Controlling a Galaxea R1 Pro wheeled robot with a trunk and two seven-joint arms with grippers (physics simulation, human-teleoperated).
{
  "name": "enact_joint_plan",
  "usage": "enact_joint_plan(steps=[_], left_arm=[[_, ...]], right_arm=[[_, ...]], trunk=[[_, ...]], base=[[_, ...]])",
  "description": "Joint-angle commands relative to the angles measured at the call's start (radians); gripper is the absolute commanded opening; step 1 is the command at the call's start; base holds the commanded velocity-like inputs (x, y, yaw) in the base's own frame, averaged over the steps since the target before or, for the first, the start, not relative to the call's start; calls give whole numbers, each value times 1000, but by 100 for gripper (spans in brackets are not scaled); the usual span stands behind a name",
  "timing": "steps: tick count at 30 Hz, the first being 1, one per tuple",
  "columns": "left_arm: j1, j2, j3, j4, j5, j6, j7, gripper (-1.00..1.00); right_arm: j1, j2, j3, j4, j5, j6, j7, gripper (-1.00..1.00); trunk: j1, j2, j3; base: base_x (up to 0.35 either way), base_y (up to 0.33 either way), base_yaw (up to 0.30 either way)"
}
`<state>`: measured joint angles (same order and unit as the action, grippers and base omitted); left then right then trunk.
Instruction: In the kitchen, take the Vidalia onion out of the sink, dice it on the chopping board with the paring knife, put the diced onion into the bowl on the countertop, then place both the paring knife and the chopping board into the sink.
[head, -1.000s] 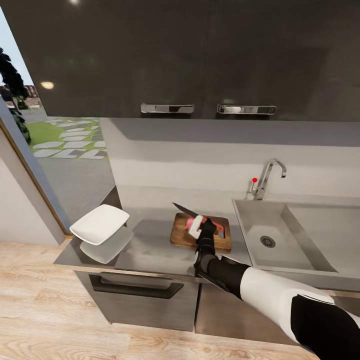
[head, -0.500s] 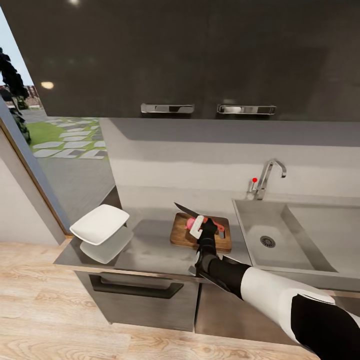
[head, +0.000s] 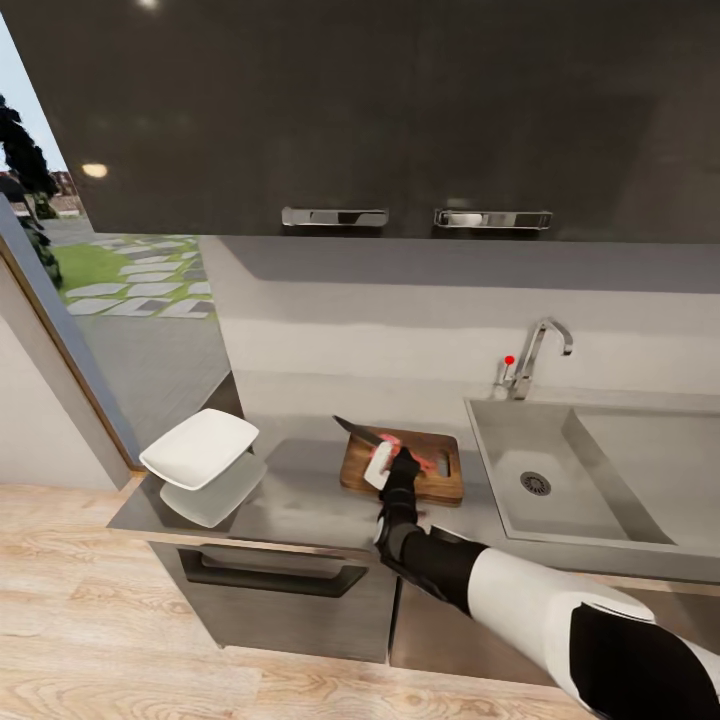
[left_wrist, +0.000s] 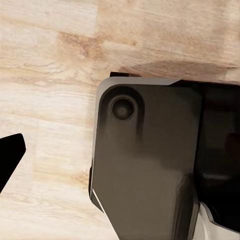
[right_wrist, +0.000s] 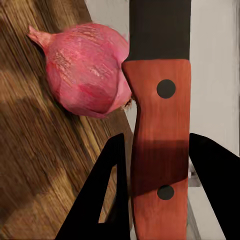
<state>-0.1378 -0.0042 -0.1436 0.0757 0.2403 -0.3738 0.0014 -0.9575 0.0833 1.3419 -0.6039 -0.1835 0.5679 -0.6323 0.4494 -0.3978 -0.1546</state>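
Note:
On the wooden chopping board (head: 441, 486) lies a pink-red onion (right_wrist: 85, 70), whole, with its skin on. My right gripper (head: 384, 462) is over the board's left part, shut on the paring knife's red handle (right_wrist: 160, 150). Its black fingers (right_wrist: 107, 200) press on both sides of the handle. The dark blade (head: 355, 431) points back-left past the board's edge. The onion touches the handle's side in the right wrist view. The white bowl (head: 200, 447) sits at the countertop's (head: 290, 500) left end. The steel sink (head: 560, 490) lies to the right. One left fingertip (left_wrist: 10, 155) shows over the floor.
A chrome faucet (head: 535, 355) with a red knob stands behind the sink. Dark upper cabinets (head: 400, 120) hang above the counter. A dark drawer handle (head: 270, 578) sits below the front edge. A dark part of the robot's body (left_wrist: 150, 170) is over the wood floor (left_wrist: 50, 75).
My right gripper has shifted left and slightly nearer with the knife. The blade tip has moved left and now reaches beyond the board's left edge.

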Motion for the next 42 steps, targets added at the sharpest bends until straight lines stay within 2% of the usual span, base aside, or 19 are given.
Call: enact_joint_plan(steps=[1,14,24,42], left_arm=[[-2,0,-8,4,7,-7,0,100],[-2,0,-8,4,7,-7,0,100],[-2,0,-8,4,7,-7,0,100],[-2,0,-8,4,7,-7,0,100]], right_arm=[[-2,6,7,-1,-10,6,-14,-100],[-1,-1,-3,1,-10,6,-89,-100],[-1,-24,-60,8,-10,6,-87,-100],[-1,-27,-58,49,-18,1,-78,-100]], trunk=[[1,-2,-2],[1,-2,-2],[1,-2,-2],[1,-2,-2]], base=[[0,0,0],[0,0,0],[0,0,0],[0,0,0]])
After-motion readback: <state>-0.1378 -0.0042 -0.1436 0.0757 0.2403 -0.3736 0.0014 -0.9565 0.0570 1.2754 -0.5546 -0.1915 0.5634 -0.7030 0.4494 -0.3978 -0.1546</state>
